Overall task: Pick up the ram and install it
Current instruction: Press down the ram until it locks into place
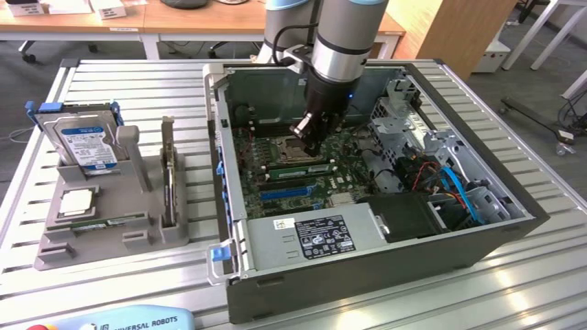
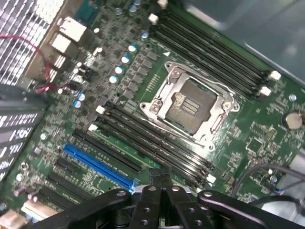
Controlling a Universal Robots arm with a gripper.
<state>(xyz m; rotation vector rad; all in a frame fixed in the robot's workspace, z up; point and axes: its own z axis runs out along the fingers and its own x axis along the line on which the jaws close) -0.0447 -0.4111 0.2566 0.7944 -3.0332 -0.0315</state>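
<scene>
Gripper point(image 2: 161, 174) jaws fully closed, holding nothing — poised above the memory slots point(image 2: 152, 143) beside the empty CPU socket point(image 2: 193, 106), ram point(image 1: 298, 168) seated below

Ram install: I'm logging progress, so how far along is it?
Apparently done: a green stick, likely the ram, lies along the memory slots inside the open case. In hand: nothing shows between the jaws of the gripper, which are shut just above those slots. Left: I cannot tell whether the stick is fully seated.
</scene>
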